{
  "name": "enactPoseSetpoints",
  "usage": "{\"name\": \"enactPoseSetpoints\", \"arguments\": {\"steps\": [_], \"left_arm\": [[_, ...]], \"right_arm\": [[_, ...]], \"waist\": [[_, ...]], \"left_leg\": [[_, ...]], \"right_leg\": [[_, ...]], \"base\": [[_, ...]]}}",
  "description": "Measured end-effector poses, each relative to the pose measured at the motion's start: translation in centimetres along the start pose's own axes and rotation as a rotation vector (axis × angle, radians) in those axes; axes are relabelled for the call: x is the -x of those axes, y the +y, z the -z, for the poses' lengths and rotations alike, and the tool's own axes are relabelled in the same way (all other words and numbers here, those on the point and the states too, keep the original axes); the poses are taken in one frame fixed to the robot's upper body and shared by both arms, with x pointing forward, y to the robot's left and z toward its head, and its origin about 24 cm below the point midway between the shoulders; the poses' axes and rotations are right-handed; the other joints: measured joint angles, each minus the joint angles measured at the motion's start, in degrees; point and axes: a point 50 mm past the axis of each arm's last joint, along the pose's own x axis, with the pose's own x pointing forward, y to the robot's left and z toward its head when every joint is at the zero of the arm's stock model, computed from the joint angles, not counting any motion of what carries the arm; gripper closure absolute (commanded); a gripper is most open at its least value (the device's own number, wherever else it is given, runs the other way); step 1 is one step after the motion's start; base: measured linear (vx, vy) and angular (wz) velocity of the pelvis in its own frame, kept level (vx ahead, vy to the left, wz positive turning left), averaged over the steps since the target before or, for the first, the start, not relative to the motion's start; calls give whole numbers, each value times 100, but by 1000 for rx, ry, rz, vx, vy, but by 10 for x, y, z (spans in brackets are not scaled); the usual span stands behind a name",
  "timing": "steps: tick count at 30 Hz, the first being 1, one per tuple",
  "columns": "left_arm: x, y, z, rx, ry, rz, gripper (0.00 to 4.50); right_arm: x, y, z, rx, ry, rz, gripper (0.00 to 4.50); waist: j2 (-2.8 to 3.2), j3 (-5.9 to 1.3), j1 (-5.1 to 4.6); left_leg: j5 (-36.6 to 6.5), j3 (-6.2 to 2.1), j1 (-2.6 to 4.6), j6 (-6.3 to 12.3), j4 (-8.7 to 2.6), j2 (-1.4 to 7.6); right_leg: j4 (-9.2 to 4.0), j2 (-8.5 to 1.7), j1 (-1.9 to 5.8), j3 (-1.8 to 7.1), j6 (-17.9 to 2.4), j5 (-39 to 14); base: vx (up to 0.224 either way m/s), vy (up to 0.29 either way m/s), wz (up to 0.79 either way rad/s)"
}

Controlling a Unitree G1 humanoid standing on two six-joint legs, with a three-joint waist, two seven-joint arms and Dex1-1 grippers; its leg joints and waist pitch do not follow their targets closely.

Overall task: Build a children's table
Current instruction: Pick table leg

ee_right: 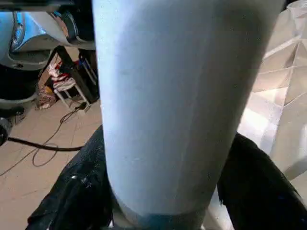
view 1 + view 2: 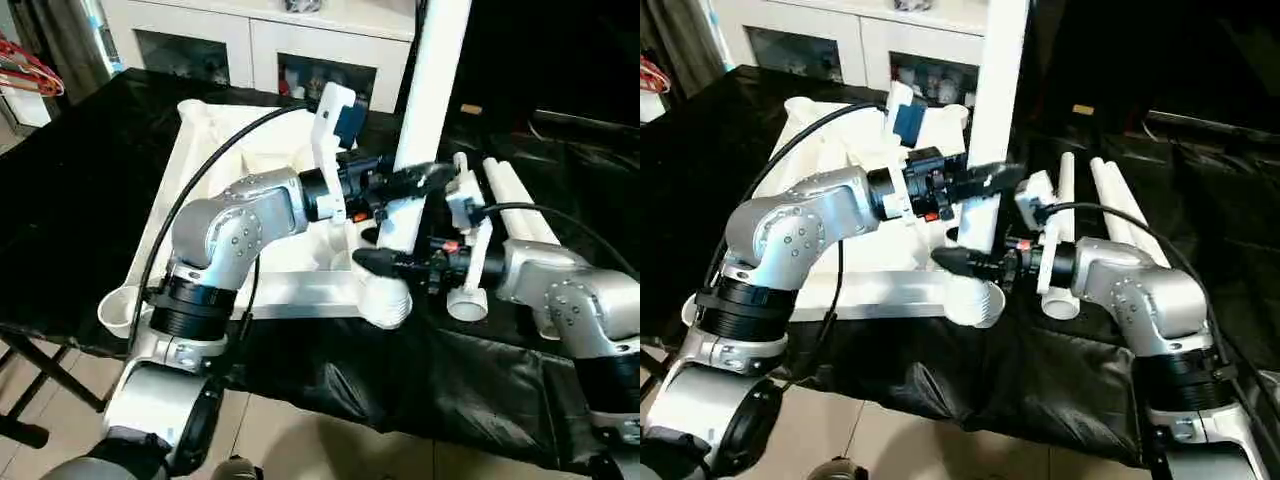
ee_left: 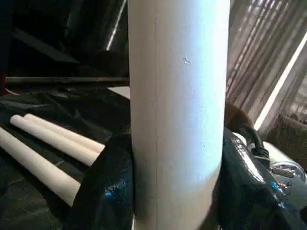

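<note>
Nearest me, at the front edge of the black-covered work table [image 2: 90, 210], the upturned table top [image 2: 215, 150] has its near right corner socket [image 2: 385, 295] right at that edge, and the leg [image 2: 425, 110] I am working with stands upright in it, its long axis running straight up out of the socket. My right gripper [image 2: 375, 258] sits lowest, just above the socket, its fingers [image 1: 72, 191] set either side of the tube's thick end; I cannot tell whether they press it or stand a little loose. A little higher up the same leg, my left gripper [image 2: 405, 182] has its fingers [image 3: 105, 187] against both sides of the tube, gripping it. So both claws reach in level and the leg crosses them at right angles; any seating push, I judge, must go straight down along that axis. Further back to the right, spare legs [image 2: 510, 195] lie flat on the cloth, pointing away from me.
</note>
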Motion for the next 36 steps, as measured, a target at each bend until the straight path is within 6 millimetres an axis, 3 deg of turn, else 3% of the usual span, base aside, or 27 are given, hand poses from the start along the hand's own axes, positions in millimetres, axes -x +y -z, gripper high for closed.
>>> {"name": "enactPoseSetpoints", "arguments": {"steps": [20, 30, 36], "left_arm": [[2, 1, 0, -10, -1, 15, 265], [3, 4, 2, 0, 0, 6, 265], [3, 5, 3, 5, 1, 4, 265]], "right_arm": [[-2, 0, 4, -24, 24, -2, 154], [-3, 1, 5, -28, 33, -9, 245], [-3, 1, 6, -29, 34, -4, 257]], "waist": [[2, -1, 0], [16, -6, -1], [19, -5, -2]], "left_leg": [[27, -7, 0, -19, 0, 3], [27, -9, 1, -20, 0, 4], [27, -9, 1, -20, 0, 4]], "right_leg": [[17, 0, 0, -10, -16, 11], [17, 0, 0, -11, -16, 12], [18, -1, 0, -11, -16, 12]], "base": [[0, 0, 0], [0, 0, 0], [0, 0, 0]]}}
